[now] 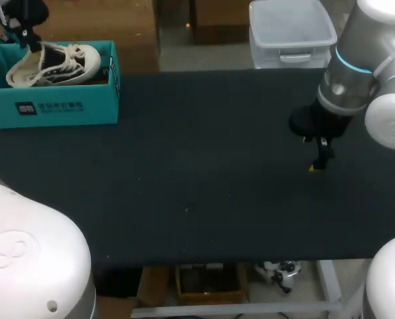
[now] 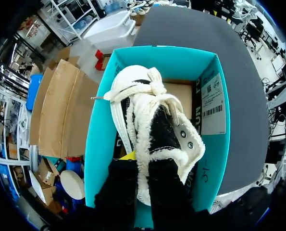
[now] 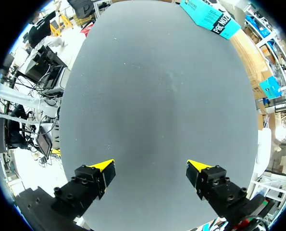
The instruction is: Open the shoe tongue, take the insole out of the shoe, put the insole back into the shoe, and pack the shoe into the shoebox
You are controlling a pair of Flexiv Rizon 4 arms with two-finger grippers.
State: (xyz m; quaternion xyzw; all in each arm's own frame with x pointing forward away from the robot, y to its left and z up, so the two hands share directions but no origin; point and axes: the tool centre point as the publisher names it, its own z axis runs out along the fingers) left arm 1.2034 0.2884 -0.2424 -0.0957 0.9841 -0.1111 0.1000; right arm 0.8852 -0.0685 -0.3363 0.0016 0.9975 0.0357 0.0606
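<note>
Your left gripper (image 2: 145,161) grasps the white fleece-lined black shoe (image 2: 157,130) inside the teal cardboard shoebox (image 2: 97,144). Your right gripper (image 3: 150,171) hangs released over the dark desk (image 3: 157,96).

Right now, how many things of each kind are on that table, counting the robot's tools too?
shoe: 1, white and black, tilted in the box
shoebox: 1, teal
tools: 2, the left tool gripping the shoe and the right tool open, holding nothing
Total: 4
</note>
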